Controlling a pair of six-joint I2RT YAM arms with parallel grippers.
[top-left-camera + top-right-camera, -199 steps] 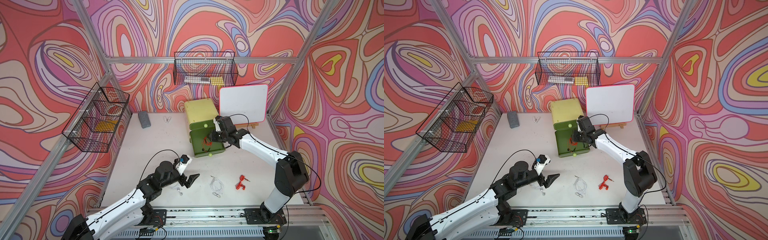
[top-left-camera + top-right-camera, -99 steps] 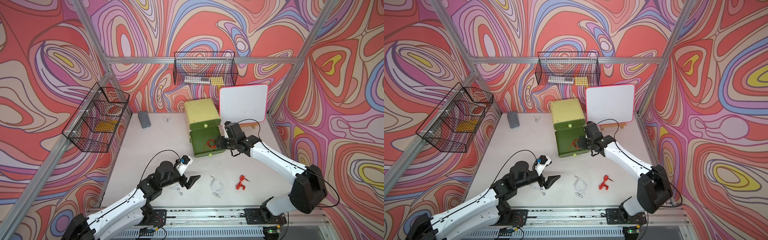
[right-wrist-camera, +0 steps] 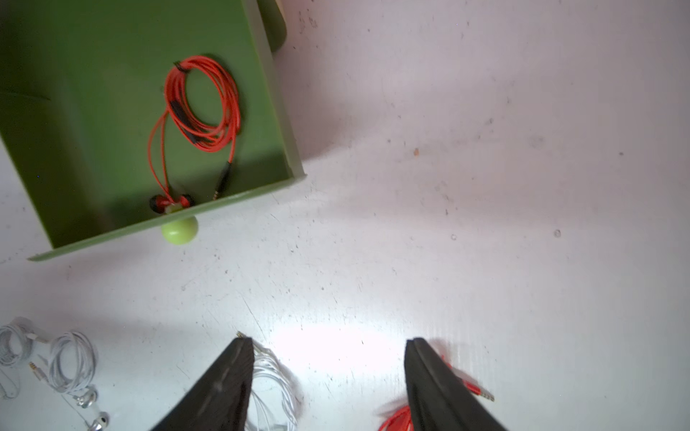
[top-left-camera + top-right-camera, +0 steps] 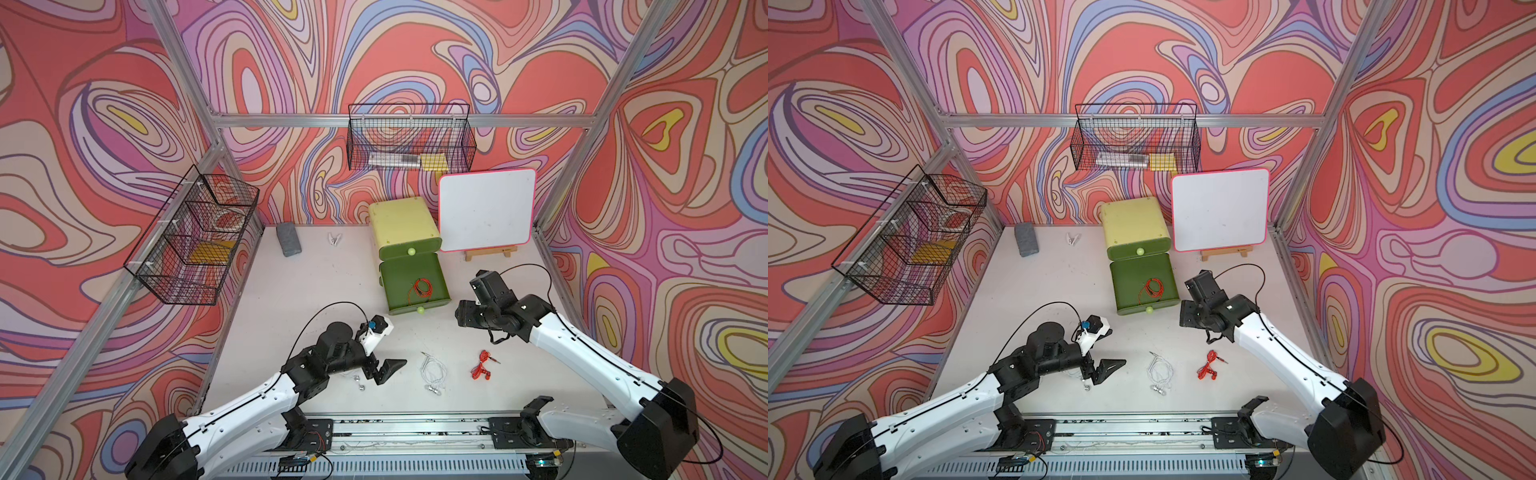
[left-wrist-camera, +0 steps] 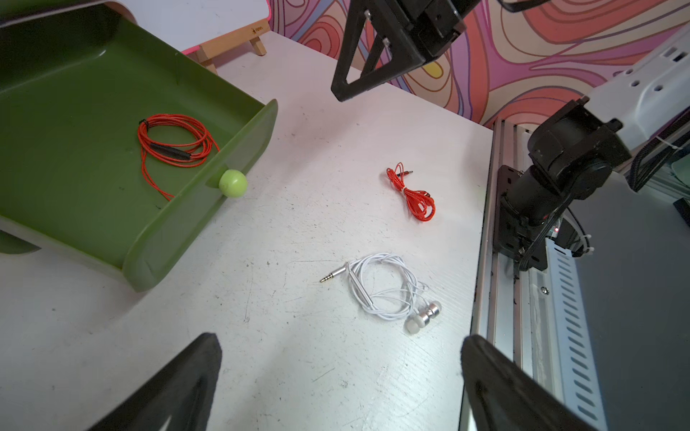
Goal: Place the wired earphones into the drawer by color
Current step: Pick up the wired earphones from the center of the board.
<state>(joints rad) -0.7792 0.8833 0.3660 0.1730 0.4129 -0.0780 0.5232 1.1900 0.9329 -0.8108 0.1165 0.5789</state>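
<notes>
red earphones (image 4: 420, 291) lie in the green drawer (image 4: 399, 282) in a top view; another red bunch (image 4: 481, 370) waits on the worktop (image 4: 311, 291). left wrist view: left tool (image 5: 339, 337) spread wide, empty. right wrist view: right tool (image 3: 328, 340) spread, empty; it should pinch that bunch's middle.

A red pair of earphones (image 4: 420, 289) lies coiled in the open green drawer (image 4: 399, 282), which is pulled out over the tabletop (image 4: 316, 291) in front of the yellow cabinet (image 4: 402, 222). My right jaws hang just beside the drawer's front corner, and a second red pair (image 4: 481, 368) lies on the tabletop nearer my base. My left jaws stand spread low over the tabletop, near a white pair (image 4: 433, 372).
</notes>
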